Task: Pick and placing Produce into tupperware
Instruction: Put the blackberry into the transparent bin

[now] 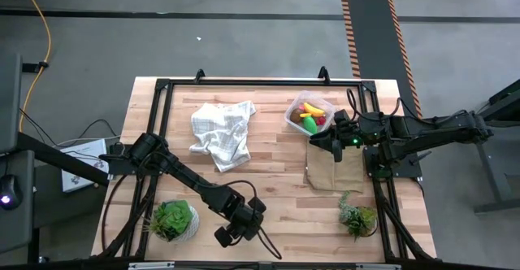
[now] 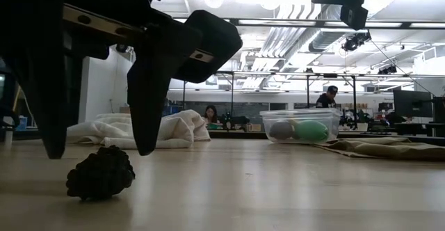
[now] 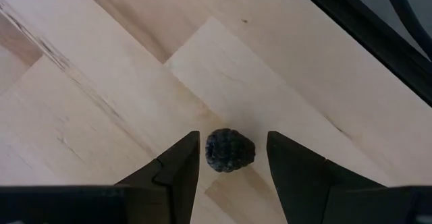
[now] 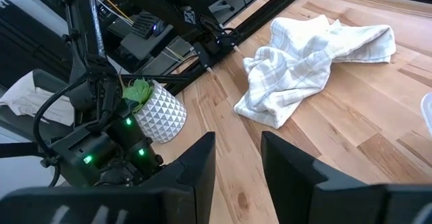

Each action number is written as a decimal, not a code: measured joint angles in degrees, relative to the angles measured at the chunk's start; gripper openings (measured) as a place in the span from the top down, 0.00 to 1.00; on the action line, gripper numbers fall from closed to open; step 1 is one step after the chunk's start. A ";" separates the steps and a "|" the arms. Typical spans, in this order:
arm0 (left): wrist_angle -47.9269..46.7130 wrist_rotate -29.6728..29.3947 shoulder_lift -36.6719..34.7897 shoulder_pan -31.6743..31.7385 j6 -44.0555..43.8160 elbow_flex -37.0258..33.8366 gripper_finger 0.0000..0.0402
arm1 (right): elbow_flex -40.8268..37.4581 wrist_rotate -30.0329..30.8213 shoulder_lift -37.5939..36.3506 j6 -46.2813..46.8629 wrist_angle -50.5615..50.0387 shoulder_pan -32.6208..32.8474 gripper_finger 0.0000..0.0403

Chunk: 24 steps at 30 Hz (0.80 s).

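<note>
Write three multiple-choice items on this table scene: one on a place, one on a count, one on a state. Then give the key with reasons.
1. Where is the dark berry?
A. In the tupperware
B. On the bare wood between the left gripper's jaws
C. On the white checked cloth

2. How many potted plants stand on the table?
A. One
B. Two
C. Four

3. How do the left gripper's jaws stand?
A. Open, astride the berry, not touching it
B. Shut on the banana
C. Shut on the cloth

Key: 1 B, the left wrist view shows it on wood between the jaws. 2 B, one plant near the left arm, another near the brown cloth. 3 A, gaps show on both sides of the berry.
</note>
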 joint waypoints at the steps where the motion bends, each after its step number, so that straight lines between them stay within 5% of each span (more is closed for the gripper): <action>1: 0.00 0.03 0.00 0.00 0.01 0.00 0.60 | 0.00 0.00 0.00 0.00 -0.01 0.00 0.73; 24: 0.10 1.07 0.77 0.04 0.10 0.00 0.60 | -0.01 1.20 0.00 -0.33 0.05 -0.02 0.73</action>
